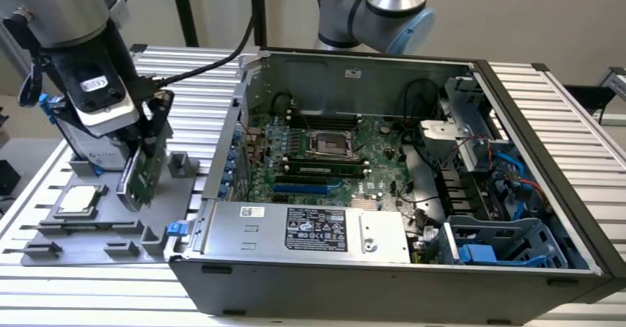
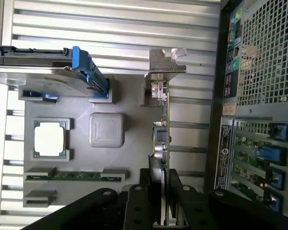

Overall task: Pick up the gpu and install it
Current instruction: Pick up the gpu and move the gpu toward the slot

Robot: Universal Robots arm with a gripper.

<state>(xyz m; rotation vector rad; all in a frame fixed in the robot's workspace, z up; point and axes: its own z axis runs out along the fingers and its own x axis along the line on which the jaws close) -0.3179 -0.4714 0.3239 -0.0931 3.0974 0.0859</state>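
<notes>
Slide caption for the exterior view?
Claw grips the gpu upright at the gray tray, beside the open PC case.

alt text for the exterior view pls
The robot arm's hand grips the gpu, which is held upright above a grey parts tray at the exterior view's left, beside an open computer case with its motherboard exposed.

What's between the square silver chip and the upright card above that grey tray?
A raised grey square block, part of the tray, apart from both the chip and the gpu. The wrist view shows it.
</notes>
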